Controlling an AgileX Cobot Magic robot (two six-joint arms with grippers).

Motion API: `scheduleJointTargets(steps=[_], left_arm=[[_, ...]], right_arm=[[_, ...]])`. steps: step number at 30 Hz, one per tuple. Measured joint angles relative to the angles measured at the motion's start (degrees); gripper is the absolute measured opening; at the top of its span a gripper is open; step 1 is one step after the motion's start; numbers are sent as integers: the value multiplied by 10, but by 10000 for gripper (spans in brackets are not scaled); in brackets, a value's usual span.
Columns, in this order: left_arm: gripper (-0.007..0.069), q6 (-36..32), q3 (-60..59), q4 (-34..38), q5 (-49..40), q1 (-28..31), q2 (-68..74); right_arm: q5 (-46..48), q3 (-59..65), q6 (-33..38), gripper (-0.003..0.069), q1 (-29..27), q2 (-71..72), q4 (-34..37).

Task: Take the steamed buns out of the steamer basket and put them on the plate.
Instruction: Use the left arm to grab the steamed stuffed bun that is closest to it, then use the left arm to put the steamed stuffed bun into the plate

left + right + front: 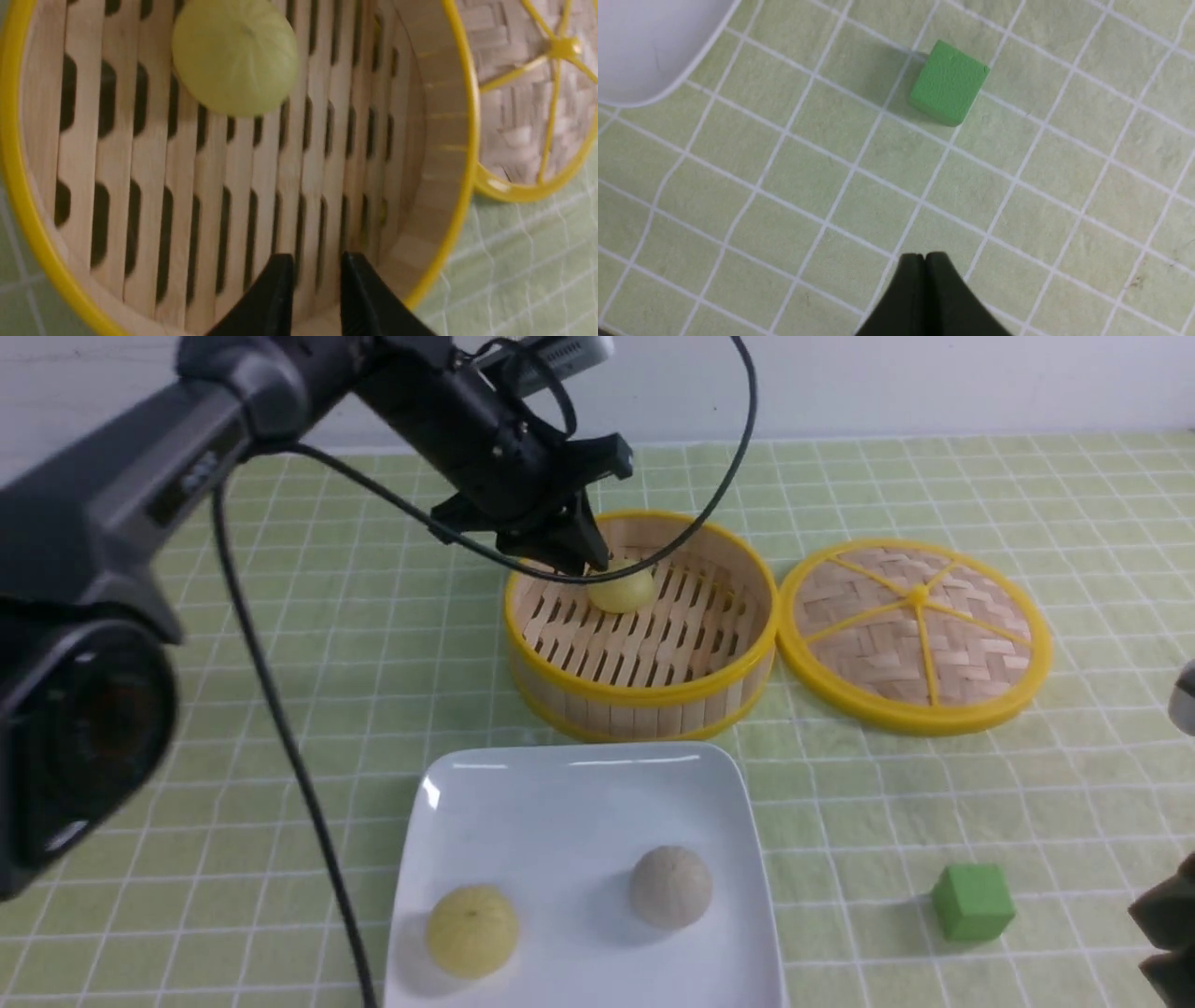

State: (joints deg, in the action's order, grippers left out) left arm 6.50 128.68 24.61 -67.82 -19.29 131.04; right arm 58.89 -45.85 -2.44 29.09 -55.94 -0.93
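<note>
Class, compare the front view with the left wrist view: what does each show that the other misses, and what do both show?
Only the front view: the plate with a yellow bun and a greyish bun, plus the green cube. Only the left wrist view: the left gripper seen close, fingertips parted and empty. Both: one pale bun in the steamer basket, the lid beside it.

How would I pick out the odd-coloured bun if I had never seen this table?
Start at the white square plate, in front of the round bamboo basket. Two buns sit on it, apart. The greyish bun is the right-hand one, dull beige where the yellow bun beside it is bright.
</note>
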Motion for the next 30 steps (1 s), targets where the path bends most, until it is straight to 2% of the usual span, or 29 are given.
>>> scheduleJointTargets(steps=[4,8,18,20,22,23,24,25,26,30], left_arm=[[313,20,155,-45,-27,-8,100],[353,35,275,-76,-32,-10,161],[354,49,301,-86,-32,-10,230],[340,50,302,-86,-32,-10,232],[274,54,302,-87,-32,-10,232],[274,55,302,-87,-32,-10,232],[193,65,302,-89,-32,-10,232],[183,68,302,-90,-32,-10,232],[96,76,302,-93,-32,-10,231],[21,81,302,-101,-32,-9,208]], right_arm=[[-8,0,0,-8,0,0,-1],[-8,0,0,-6,-1,0,-16],[-8,0,0,1,0,0,-22],[-8,0,0,1,0,0,-24],[-8,0,0,1,0,0,-24],[-8,0,0,1,0,0,-24],[-8,0,0,3,0,0,-24],[-8,0,0,3,0,0,-24],[-8,0,0,3,0,0,-26],[-8,0,0,5,0,0,-26]])
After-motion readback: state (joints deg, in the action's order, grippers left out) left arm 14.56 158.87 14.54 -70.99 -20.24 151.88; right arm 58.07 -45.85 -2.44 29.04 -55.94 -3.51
